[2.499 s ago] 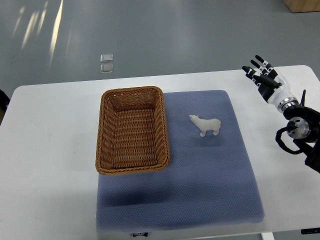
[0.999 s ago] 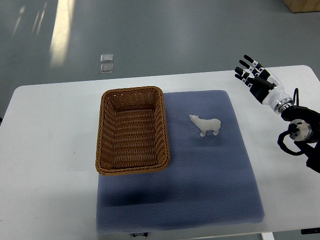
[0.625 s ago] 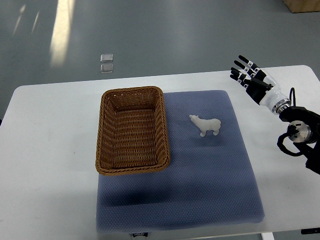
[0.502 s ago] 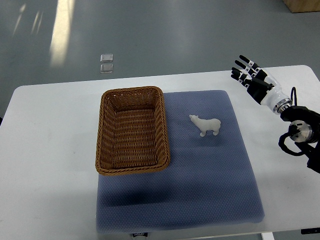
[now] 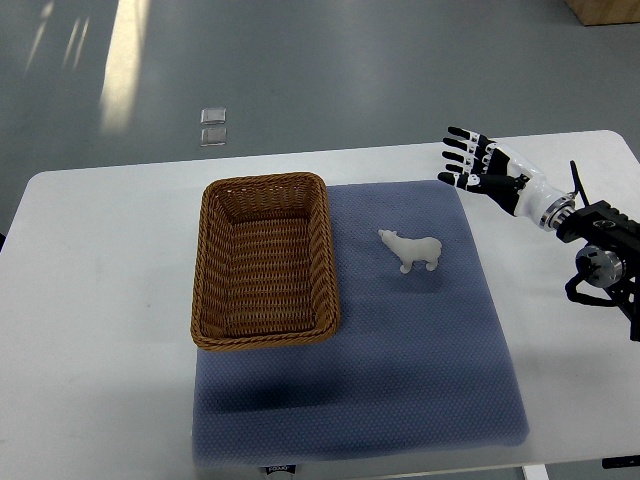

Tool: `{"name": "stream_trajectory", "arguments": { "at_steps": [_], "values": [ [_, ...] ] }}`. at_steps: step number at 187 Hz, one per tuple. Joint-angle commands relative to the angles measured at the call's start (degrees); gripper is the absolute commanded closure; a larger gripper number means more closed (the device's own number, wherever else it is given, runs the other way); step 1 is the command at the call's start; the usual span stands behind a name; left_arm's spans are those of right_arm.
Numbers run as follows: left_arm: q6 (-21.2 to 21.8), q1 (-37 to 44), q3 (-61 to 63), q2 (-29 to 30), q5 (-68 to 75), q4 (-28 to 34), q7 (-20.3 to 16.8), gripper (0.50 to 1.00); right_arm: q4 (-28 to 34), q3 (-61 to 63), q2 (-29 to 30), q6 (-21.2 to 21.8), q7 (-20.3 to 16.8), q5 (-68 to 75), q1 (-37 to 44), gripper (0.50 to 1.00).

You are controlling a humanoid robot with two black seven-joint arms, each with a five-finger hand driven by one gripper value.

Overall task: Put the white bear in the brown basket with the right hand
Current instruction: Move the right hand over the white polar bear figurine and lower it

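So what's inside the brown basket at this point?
Nothing: the brown basket shows only its bare woven floor, all of it visible. The white bear stands outside it on the blue mat.

We could not follow the right arm (image 5: 605,262) past the right edge of the picture; only its wrist and a dark jointed section with cables showed. The far right corner held a brown box (image 5: 603,10), cut off so that only a corner of it was seen. At the near edge, under the blue mat (image 5: 400,360), a small dark label (image 5: 281,468) was partly cropped and its print too small for us to read. The table (image 5: 100,300) ran out of frame at its near side. Two small pale squares (image 5: 213,127) on the far floor were too small to identify.
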Motion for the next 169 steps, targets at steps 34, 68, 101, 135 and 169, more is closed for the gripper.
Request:
{"name": "stream_trajectory", "arguments": {
  "at_steps": [34,68,101,135,169],
  "values": [
    [0.0,0.0,0.0,0.0,0.0,-0.2,0.0,0.500,1.5,-0.4,-2.6,1.1,2.0,-16.1,3.6,0.587],
    [0.0,0.0,0.0,0.0,0.0,-0.2,0.0,0.500,6.1,-2.8,-5.6,4.3,3.1,-29.5,5.4,0.589],
    [0.0,0.0,0.0,0.0,0.0,-0.2,0.1,0.500,8.6,-4.0,-5.9,4.1,4.3,-36.8,5.9,0.589],
    [0.0,0.0,0.0,0.0,0.0,-0.5,0.0,0.500,9.0,-4.0,-5.9,3.5,4.3,-43.2,6.0,0.589],
    [0.0,0.0,0.0,0.0,0.0,-0.5,0.1,0.500,9.0,-5.5,-5.8,2.0,4.3,-47.9,6.0,0.593]
  ]
}}
